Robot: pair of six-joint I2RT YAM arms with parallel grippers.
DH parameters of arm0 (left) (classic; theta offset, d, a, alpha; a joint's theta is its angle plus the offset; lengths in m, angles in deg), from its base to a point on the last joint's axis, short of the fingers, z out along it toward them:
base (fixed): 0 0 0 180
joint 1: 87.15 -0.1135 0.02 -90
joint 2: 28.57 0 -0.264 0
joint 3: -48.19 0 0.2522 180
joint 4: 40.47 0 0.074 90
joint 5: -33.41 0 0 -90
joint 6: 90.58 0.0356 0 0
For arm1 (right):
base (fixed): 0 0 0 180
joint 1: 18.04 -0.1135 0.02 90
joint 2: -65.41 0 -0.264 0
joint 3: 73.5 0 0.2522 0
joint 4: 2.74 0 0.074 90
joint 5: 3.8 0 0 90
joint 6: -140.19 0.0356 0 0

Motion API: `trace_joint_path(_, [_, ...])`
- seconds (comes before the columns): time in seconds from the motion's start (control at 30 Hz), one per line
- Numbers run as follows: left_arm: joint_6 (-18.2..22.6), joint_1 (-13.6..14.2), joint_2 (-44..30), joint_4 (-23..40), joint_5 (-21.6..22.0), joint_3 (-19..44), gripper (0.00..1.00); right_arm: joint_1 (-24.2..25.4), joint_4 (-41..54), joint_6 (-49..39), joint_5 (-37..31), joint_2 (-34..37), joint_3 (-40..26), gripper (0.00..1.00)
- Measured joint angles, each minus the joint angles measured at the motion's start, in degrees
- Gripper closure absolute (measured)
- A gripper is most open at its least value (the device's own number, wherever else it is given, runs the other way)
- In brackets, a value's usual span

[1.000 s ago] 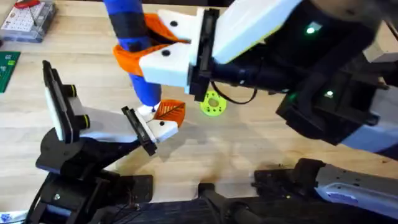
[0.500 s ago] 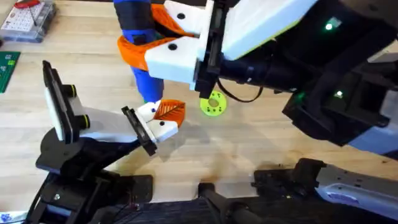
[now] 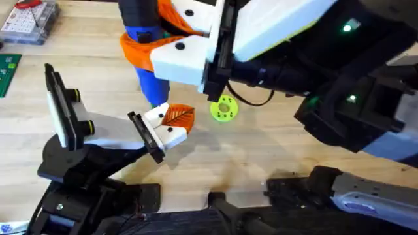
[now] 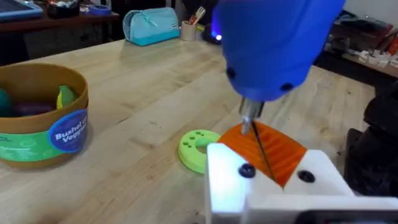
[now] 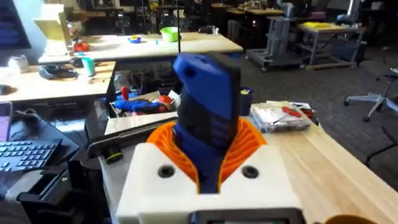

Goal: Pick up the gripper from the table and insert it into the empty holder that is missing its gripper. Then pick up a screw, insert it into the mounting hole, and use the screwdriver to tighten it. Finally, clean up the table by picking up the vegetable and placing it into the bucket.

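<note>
Right now the right claw (image 3: 157, 40) is clamped on the screwdriver (image 3: 147, 62), its two orange-padded fingers (image 5: 245, 144) pressed against opposite sides of the thick blue body at the black band. The screwdriver stands close to upright, its long axis running from the blunt blue top above the fingers down to the narrow end below them. In the overhead view that narrow end points down at the small white finger piece (image 3: 171, 124), which sits directly beneath the claw. From the left wrist camera the thin metal tip (image 4: 256, 140) comes out of the blue body and slants down across the ribbed orange pad (image 4: 268, 149) toward a dark hole in the white part just in front; whether the tip touches the hole I cannot tell.

The finger piece is seated against the thin black plate (image 3: 145, 136) at the end of the holder (image 3: 111, 127), its orange leaf-shaped pad pointing away from the plate, toward the yellow-green disc (image 3: 224, 109) that lies flat on the table (image 3: 274, 150) just past it, below the claw's wrist.

Farther off, the left wrist camera shows a bucket (image 4: 42, 112) with vegetables inside. Whether the left claw is open or closed cannot be told.
</note>
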Motion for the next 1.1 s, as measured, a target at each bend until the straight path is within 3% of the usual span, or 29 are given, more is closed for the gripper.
trace_joint_path(1.1, [0.0,0.0,0.0,0.0,0.0,0.0,0.986,0.0,1.0,1.6,0.0,1.6,0.1,0.894])
